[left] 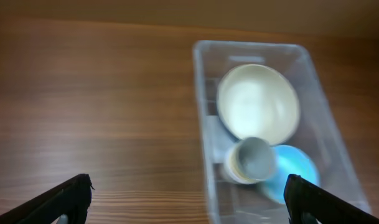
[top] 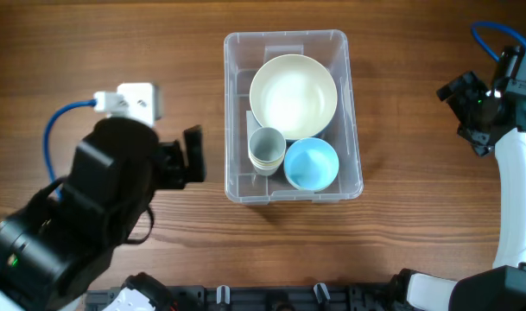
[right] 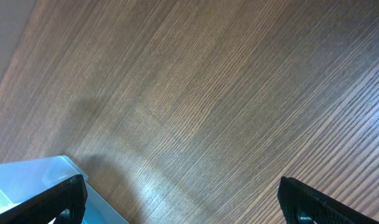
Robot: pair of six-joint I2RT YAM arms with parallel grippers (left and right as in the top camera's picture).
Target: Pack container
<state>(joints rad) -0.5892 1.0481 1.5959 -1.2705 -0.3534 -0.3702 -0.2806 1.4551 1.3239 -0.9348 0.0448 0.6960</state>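
The clear rectangular container (top: 237, 130) stands in the middle of the table. It holds a large cream bowl (top: 293, 95), a stack of grey-green cups (top: 266, 149) and a light blue bowl (top: 311, 163). It also shows in the left wrist view (left: 205, 143) with the cream bowl (left: 257, 102), cups (left: 251, 160) and blue bowl (left: 295, 168). My left gripper (top: 192, 155) is open and empty, left of the container (left: 189, 199). My right gripper (top: 466, 108) is open and empty at the far right (right: 183, 199). A corner of the container (right: 33, 186) shows in the right wrist view.
A white power adapter (top: 135, 101) with a blue cable (top: 60, 125) is mounted on my left arm. A black rail (top: 271, 298) runs along the table's front edge. Bare wood lies between the container and each gripper.
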